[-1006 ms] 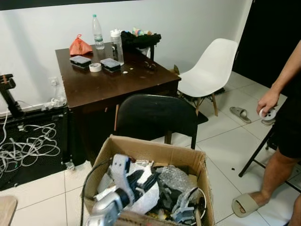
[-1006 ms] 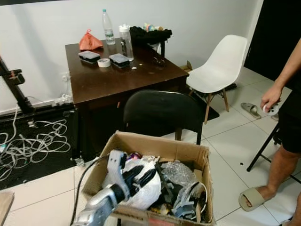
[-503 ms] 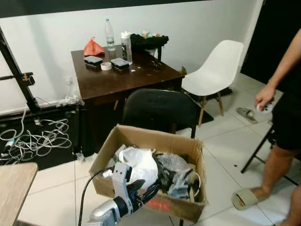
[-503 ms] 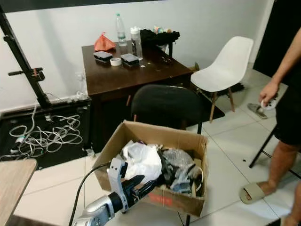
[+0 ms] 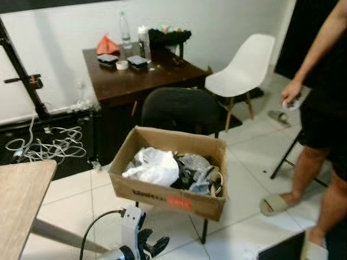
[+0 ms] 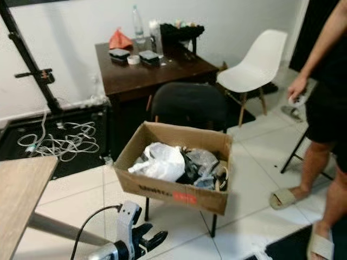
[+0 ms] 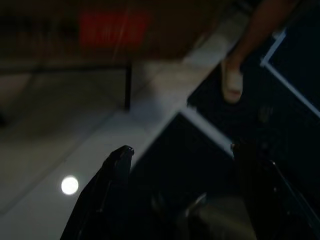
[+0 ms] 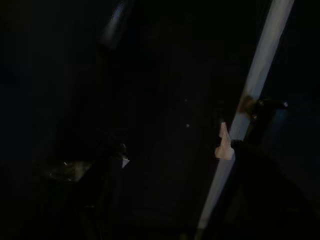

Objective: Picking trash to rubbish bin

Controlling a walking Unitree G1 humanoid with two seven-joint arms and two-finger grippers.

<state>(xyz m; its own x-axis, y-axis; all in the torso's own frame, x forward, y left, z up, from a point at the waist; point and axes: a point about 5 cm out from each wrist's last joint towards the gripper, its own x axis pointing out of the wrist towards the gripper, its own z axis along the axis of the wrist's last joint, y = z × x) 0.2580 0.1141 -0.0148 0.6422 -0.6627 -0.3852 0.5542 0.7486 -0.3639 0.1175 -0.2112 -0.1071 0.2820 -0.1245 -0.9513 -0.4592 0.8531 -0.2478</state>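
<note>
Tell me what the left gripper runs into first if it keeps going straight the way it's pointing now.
Probably bare floor tile. The left gripper, jaws open and empty, points low, below the cardboard box toward a black chair leg. A person's sandalled foot lies farther off; depth is uncertain.

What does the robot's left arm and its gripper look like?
The left arm is silver metal with a white block above the wrist, from which a thin black cable loops back. The left gripper has two long black fingers.
</note>
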